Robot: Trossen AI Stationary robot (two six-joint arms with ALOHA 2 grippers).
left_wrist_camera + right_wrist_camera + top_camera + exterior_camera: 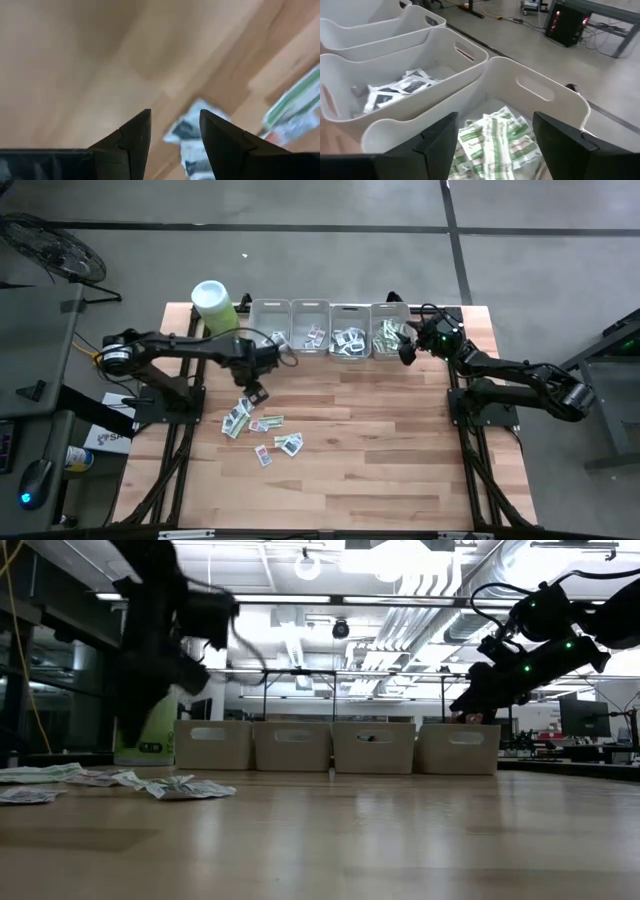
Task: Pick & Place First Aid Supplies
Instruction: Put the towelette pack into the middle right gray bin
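Left tool (256,391) was spread open, empty, hovering just above loose packets (262,427) scattered on worktop (400,460); white dark-print packet (187,131) showed between its fingers (135,137), green-white strip (295,97) off to side. Right tool (406,350) was also released, holding nothing, poised over rightmost bin (540,95), which held green-white strips (495,137). Neighbouring bin (435,55) held white dark-print packets (400,89). Four grey bins stood in row at worktop's far edge, lime canister (214,307) beside leftmost.
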